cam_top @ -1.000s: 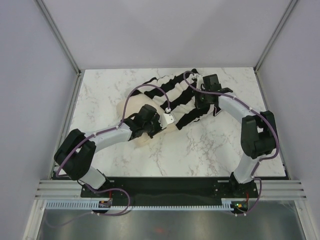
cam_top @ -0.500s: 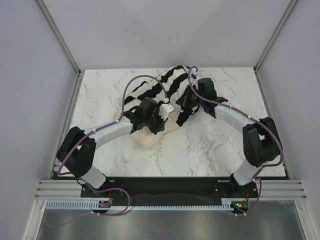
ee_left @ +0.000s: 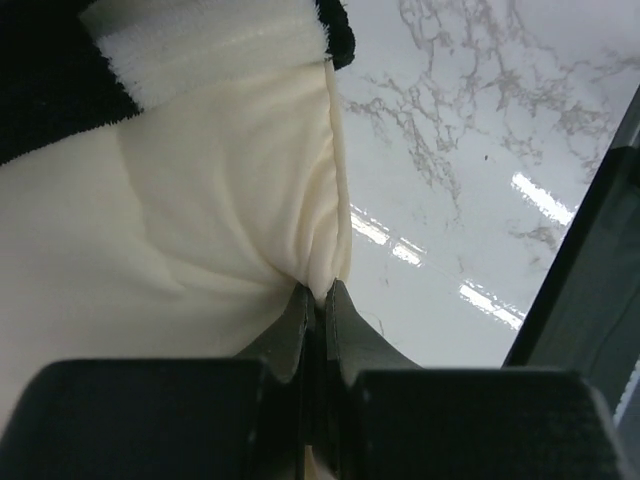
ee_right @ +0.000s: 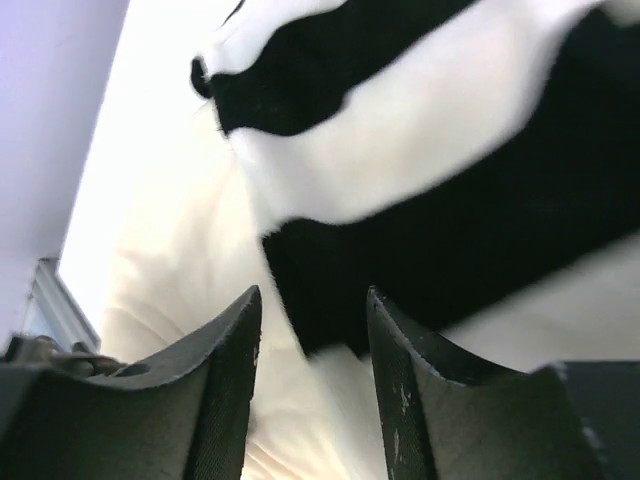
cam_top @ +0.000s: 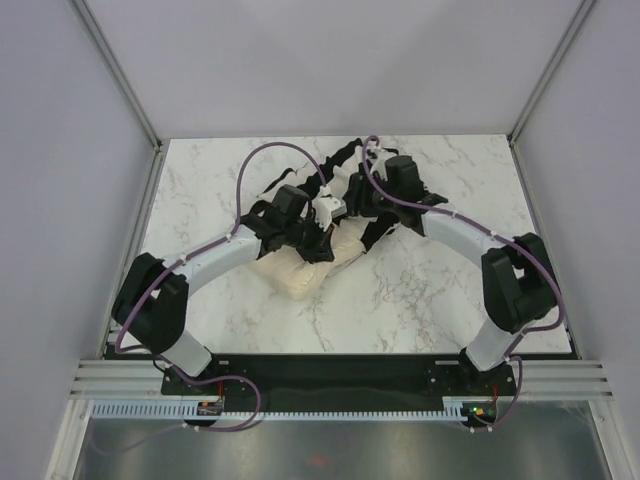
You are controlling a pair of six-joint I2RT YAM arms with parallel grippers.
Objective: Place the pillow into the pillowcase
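Note:
The cream pillow lies mid-table, its far end covered by the black-and-white striped pillowcase, which is bunched up between the two wrists. My left gripper is shut on a pinch of the pillow at its seam edge; the pillowcase hem shows just beyond. My right gripper stands open just above the pillowcase, the fabric free between its fingers, with the pillow beneath. In the top view the left gripper and right gripper sit close together over the bundle.
White marbled table with grey walls on three sides. A metal frame post runs along the left edge. Purple cables loop above both wrists. A black base plate lies at the near edge.
The right gripper has let go of the pillowcase and opened after dragging it leftward over the pillow. The pillowcase has bunched toward the centre. The left arm has shifted slightly up, still pinching the pillow.

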